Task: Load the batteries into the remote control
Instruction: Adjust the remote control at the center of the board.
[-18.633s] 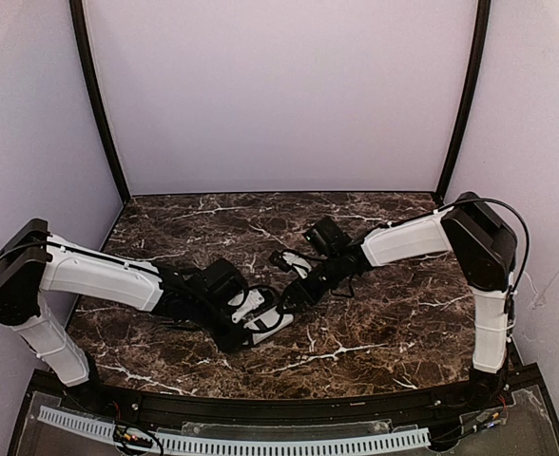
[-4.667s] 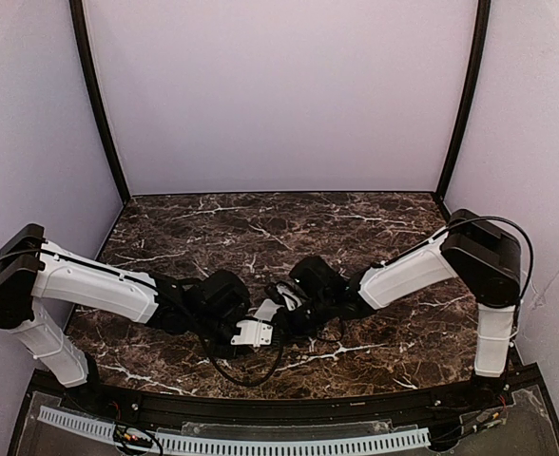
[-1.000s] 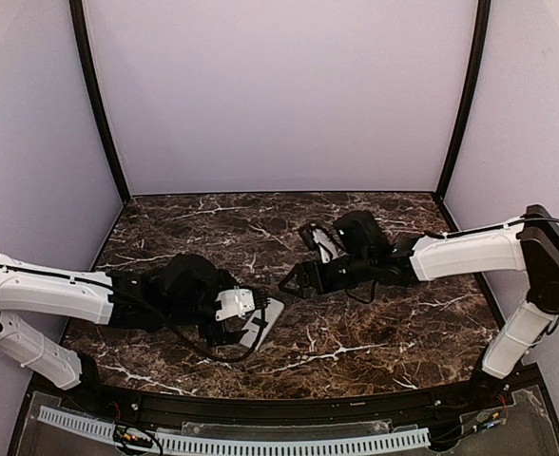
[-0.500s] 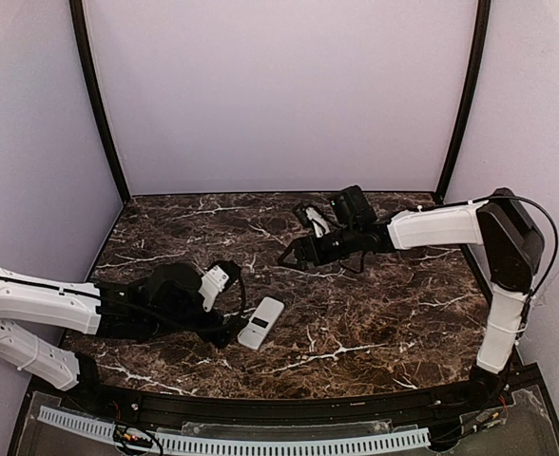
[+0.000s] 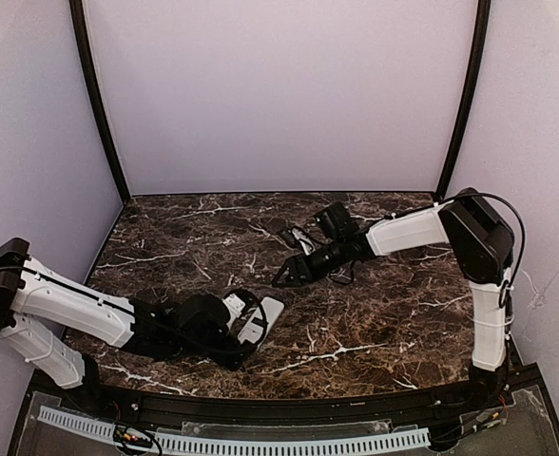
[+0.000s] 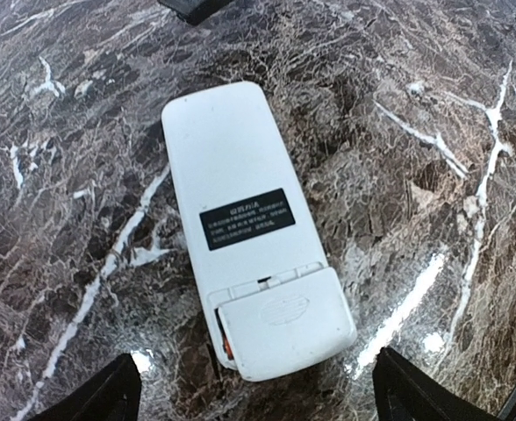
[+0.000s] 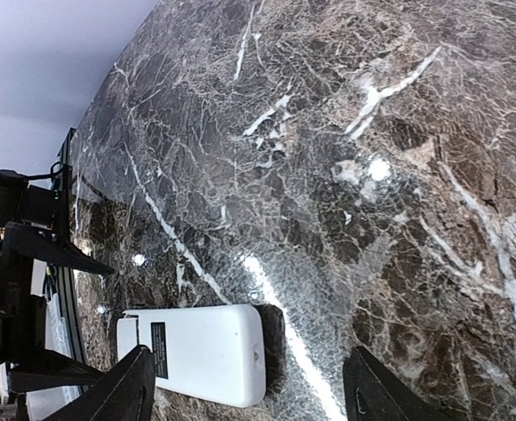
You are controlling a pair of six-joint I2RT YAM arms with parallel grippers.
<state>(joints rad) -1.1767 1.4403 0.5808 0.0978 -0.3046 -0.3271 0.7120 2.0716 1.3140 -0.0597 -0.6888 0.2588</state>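
Left gripper (image 6: pixel 254 390), jaws spread wide and empty, flanks the cover end of the remote control (image 6: pixel 240 219). The remote lies back-up on the marble table (image 6: pixel 433 105), its battery cover (image 6: pixel 284 329) partly open. Right gripper (image 7: pixel 247 386), also wide open and empty, hangs past the remote's far end.

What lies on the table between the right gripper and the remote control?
Nothing lies there: only a bare stretch of marble table separates the right gripper from the remote control. The top view shows this gap, and the right wrist view agrees.
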